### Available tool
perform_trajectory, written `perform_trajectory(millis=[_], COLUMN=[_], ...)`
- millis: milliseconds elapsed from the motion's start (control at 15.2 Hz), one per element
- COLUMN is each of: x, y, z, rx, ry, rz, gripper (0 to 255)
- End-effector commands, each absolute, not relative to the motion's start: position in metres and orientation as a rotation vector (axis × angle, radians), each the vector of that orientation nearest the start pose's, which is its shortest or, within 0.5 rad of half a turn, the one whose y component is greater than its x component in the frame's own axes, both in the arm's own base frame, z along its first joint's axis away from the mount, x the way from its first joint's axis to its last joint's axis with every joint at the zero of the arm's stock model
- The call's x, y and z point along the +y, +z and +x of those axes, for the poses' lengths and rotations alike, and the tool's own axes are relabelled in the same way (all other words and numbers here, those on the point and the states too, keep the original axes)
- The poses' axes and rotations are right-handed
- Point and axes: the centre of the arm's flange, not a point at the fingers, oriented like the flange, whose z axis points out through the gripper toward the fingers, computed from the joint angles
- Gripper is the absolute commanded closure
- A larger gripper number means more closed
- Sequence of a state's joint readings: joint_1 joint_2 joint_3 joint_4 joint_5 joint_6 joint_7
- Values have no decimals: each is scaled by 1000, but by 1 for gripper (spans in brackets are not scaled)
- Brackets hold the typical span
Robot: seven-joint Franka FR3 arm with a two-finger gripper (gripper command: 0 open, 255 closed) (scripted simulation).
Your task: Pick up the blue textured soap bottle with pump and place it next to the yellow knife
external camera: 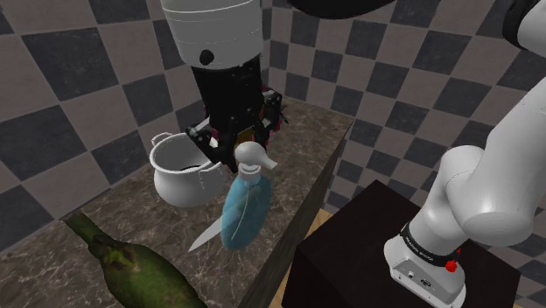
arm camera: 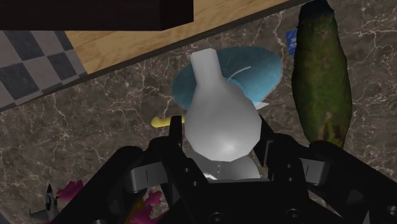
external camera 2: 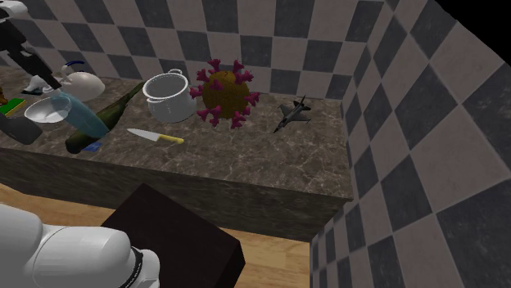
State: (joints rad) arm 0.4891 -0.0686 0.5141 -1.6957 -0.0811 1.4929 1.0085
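The dark marbled counter (external camera 2: 246,164) carries everything, and the white arm reaches over its near part with the black gripper (arm camera: 219,137) pointing down. A long green bottle (external camera: 131,262) lies on its side just beside the work, with a white pot (external camera 2: 168,96) behind and a spiky purple-and-brown ball (external camera 2: 225,94) farther along. The soap bottle (external camera: 242,210), a pale blue body under a white pump, hangs slanted from the gripper above the counter, between the pot and the green bottle. The fingers are clamped on the rounded pump head, not on the body. That hold looks risky: the head is smooth and bulbous, so the bottle may swing or slip, and the pump might pull loose under a full body's weight. The stiff neck just below would likely give a surer grip. The knife (external camera 2: 154,136), yellow-handled, lies flat close under the bottle, so the set-down spot is near.
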Motion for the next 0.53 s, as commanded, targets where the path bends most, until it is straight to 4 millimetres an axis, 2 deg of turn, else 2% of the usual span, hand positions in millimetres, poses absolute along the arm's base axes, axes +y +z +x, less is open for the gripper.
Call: perform_trajectory(millis=[0,462], x=[441,441], y=[582,545], z=[283,283], rx=[16,16], ry=[-35,-35], rz=[-3323,-3323], gripper=[255,255])
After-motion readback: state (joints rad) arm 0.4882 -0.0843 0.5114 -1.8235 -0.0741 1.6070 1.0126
